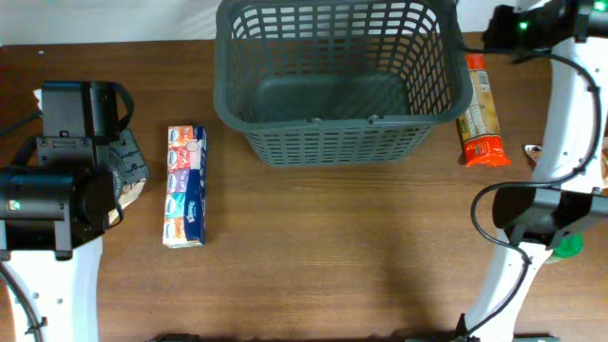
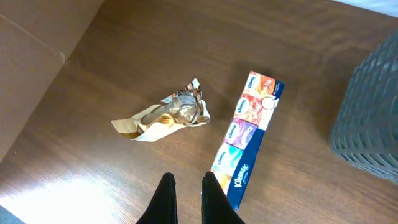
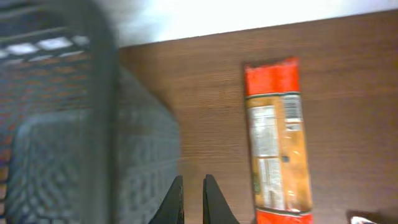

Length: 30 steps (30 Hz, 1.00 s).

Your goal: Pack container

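Left wrist view, bottom edge: the left hand (image 2: 186, 198) has its two dark fingers drawn almost together with nothing between them, hanging above the brown wooden desk (image 2: 298, 62). Just beyond the fingertips, right of centre, a long tissue pack (image 2: 247, 140) lies flat on the desk. It runs diagonally toward the upper right, with panels of blue, purple, red and orange. Left of it and apart from it lies a crumpled wrapper (image 2: 165, 117), tan and white. At the far right edge of that frame a lattice wall of the container (image 2: 370, 112) shows, apart from the tissue pack. In the right wrist view, the right hand (image 3: 191, 196) is likewise closed and empty at the bottom centre. Beyond it, on the right, an orange packet (image 3: 277, 149) with red ends lies flat and lengthwise, while the container's blurred grey wall fills the left half, apart from the packet. Overhead, the arms sit along the left and right edges. The tissue pack lies left of centre, with the wrapper near its left side, partly under the left arm. The container stands upright at the top centre of the desk, dark grey, with its solid bottom in full view. The orange packet lies just beside its right wall, outside it.
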Each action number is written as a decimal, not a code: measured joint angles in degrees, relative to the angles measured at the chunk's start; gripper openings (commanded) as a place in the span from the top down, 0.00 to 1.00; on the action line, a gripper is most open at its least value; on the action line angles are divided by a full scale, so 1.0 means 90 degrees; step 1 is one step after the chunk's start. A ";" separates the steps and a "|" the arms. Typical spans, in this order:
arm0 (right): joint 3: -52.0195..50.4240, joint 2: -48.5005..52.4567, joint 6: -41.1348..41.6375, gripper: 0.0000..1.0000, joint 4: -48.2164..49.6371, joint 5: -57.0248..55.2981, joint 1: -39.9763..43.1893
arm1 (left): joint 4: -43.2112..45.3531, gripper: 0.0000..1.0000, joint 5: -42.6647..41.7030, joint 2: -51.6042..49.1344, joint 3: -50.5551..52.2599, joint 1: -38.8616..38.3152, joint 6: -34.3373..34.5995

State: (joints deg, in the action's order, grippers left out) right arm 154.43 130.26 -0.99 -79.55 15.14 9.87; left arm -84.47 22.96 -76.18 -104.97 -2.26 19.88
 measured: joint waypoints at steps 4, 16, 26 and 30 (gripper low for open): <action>-0.0046 0.0000 -0.0170 0.96 -0.0041 -0.0078 -0.0206 | -0.0075 0.98 0.0000 0.0000 0.0000 0.0000 0.0000; -0.0432 0.0000 -0.0306 0.96 -0.0112 -0.0245 -0.0236 | -0.0185 0.98 0.0000 0.0000 0.0000 0.0000 0.0000; -0.0544 0.0002 -0.0325 0.96 -0.0114 -0.0163 -0.0236 | -0.0185 0.98 0.0000 0.0000 0.0000 0.0000 0.0000; -0.0544 0.0002 -0.0340 0.96 -0.0117 -0.0063 -0.0238 | -0.0185 0.98 0.0000 0.0000 0.0000 0.0000 0.0000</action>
State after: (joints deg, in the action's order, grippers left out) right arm 149.53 130.28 -4.05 -80.60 14.57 7.73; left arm -86.13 22.96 -76.18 -104.97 -2.26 19.88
